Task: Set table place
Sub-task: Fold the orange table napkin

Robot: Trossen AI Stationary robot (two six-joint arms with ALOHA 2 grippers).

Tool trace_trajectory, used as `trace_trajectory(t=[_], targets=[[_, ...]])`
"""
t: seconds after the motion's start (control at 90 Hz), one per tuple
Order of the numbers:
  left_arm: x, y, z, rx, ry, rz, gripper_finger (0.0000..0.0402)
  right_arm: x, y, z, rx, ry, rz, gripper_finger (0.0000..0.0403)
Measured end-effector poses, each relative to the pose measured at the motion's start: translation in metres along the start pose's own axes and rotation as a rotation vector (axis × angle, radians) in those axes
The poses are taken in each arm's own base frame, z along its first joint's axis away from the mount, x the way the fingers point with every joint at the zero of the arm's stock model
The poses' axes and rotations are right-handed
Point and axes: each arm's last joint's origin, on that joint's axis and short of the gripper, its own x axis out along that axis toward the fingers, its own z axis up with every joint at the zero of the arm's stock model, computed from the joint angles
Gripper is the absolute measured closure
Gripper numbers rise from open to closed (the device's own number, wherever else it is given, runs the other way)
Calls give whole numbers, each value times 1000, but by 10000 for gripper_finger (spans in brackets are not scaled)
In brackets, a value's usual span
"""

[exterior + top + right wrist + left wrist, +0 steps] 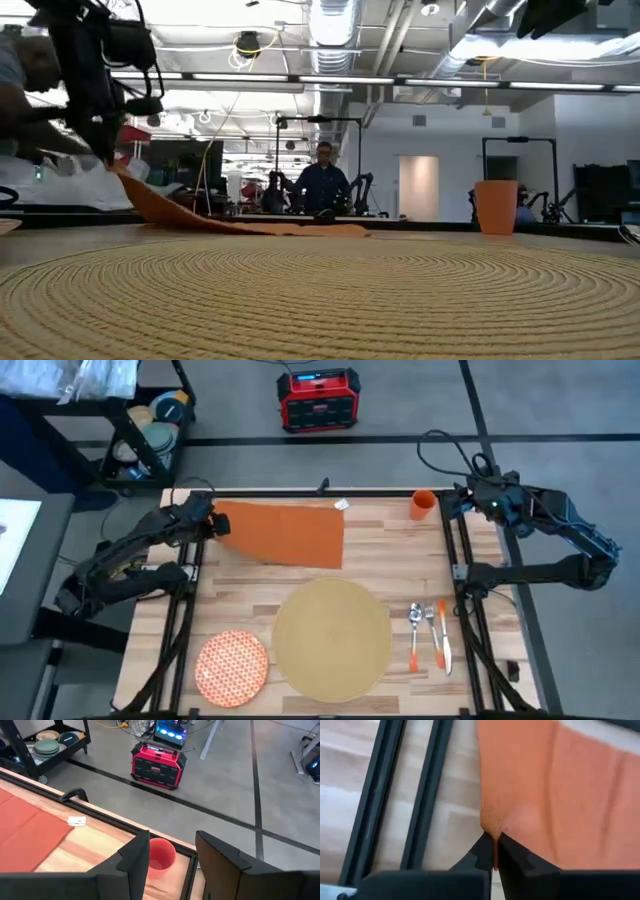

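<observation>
A grey workshop floor is seen around the table (300, 595), with a red and black box (318, 400) standing beyond its far edge and a shelf cart of dishes (150, 425) off its far left corner. In the low view a person (325, 180) is seen in the room behind.

On the light-wood top, the woven placemat (333, 637) is laid near the front middle. The orange-patterned plate (232, 667) is placed just beside it on the left, and the cutlery (430, 632) is lined up near its right side. The small orange cup (423, 505) is set upright at the far right corner.

The rust-orange napkin (285, 532) is spread over the far left part of the table. Its left corner is pinched between the closed fingers of the left gripper (494, 851) and is lifted off the wood, as the low view shows.

The right gripper (172, 855) is held above the cup at the far right corner, with its fingers spread apart and nothing between them.
</observation>
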Motion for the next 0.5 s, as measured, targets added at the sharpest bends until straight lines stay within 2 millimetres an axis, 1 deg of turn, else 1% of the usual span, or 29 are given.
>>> trace_trajectory(t=[0.078, 0.2, 0.344, 0.5], targets=[[-2, -4, 2, 22, 21, -24, 401, 0, 0, 0, 0, 0, 0, 255], [0, -15, 2, 58, 70, -75, 401, 0, 0, 0, 0, 0, 0, 255], [6, -38, -3, 95, 98, -186, 402, 0, 0, 0, 1, 0, 0, 255], [11, -64, -15, 127, 131, -284, 402, 0, 0, 0, -1, 1, 0, 255]])
